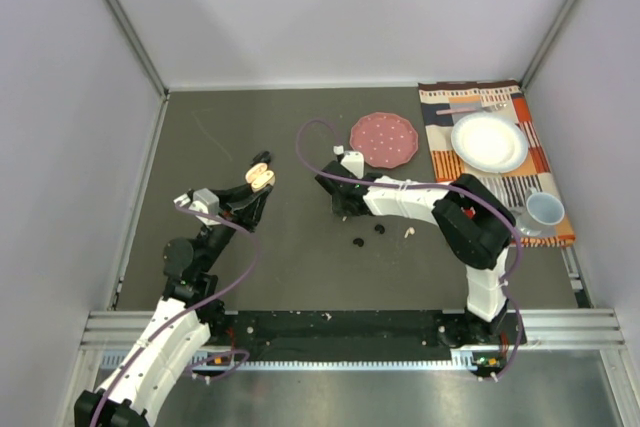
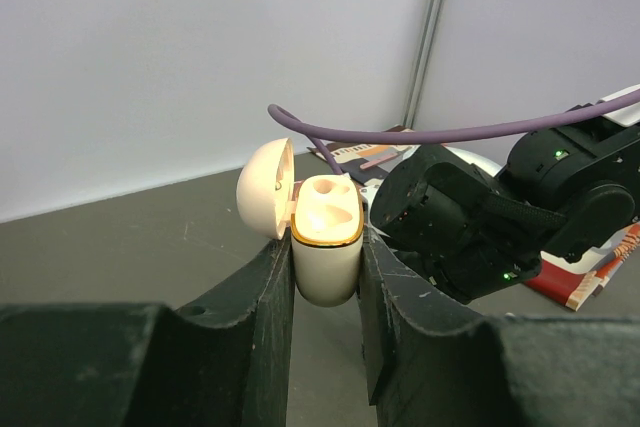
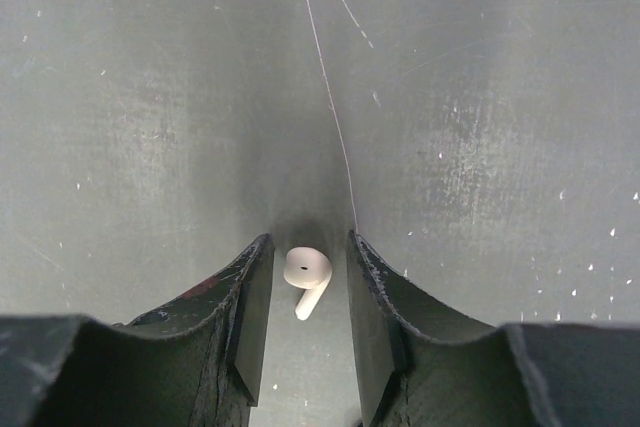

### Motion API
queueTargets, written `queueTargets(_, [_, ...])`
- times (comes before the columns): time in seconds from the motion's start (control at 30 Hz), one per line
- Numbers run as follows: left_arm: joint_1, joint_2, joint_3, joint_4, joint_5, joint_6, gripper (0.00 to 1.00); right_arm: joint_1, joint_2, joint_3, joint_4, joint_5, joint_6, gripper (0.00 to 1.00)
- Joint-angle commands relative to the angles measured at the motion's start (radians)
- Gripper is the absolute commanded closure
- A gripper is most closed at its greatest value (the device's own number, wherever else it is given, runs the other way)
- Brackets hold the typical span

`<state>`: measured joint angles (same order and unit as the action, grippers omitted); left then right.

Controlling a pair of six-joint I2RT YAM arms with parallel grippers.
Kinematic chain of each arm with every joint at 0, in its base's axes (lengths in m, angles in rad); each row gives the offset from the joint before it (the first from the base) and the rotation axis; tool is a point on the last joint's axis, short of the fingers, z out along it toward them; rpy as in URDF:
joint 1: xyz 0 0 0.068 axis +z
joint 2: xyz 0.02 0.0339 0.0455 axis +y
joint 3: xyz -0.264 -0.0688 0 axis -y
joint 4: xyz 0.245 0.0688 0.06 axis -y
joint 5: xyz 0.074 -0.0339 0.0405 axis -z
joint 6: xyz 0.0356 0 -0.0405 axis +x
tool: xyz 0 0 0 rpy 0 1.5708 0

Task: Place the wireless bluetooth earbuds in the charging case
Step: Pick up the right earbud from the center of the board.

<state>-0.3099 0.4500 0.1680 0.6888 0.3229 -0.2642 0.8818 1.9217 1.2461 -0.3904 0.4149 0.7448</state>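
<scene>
One white earbud (image 3: 305, 275) lies on the table (image 3: 150, 97) between the fingers of the right gripper (image 3: 308, 297). The fingers stand partly open with a thin gap on each side, so as far as the wrist view shows, nothing is gripped. A second white earbud (image 1: 408, 232), a black earbud (image 1: 358, 242) and another black earbud (image 1: 380, 229) lie loose on the table close by, on the near side of that gripper.

The charging case (image 2: 327, 237) is well to the left. It is clamped upright by its lower half between the closed fingers of the left gripper (image 2: 327, 277) and appears to be raised off the table. Its lid (image 2: 265, 187) is swung open and both wells look empty.

The case seems ready, but no earbud is in it. All four pick-ups and insertions are left.

Farther back sit a pink disc (image 1: 383, 139) and a placemat (image 1: 440, 152) with a plate (image 1: 489, 142) and a cup (image 1: 545, 209).
</scene>
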Motion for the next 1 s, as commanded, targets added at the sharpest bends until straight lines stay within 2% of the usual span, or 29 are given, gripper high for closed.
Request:
queueTargets(0.0, [0.005, -0.002, -0.005, 0.051, -0.013, -0.009, 1.00, 0.016, 0.023, 0.030, -0.045, 0.015, 0.016, 0.65])
queueTargets(0.47, [0.005, 0.004, -0.007, 0.051, -0.013, -0.010, 1.00, 0.026, 0.034, 0.036, -0.047, 0.007, 0.021, 0.73])
queueTargets(0.57, [0.003, 0.003, -0.007, 0.051, -0.016, -0.010, 1.00, 0.029, 0.034, 0.039, -0.047, 0.005, 0.015, 0.80])
queueTargets(0.97, [0.005, 0.009, -0.007, 0.051, -0.012, -0.010, 1.00, 0.029, -0.021, 0.023, -0.021, -0.005, -0.016, 0.85])
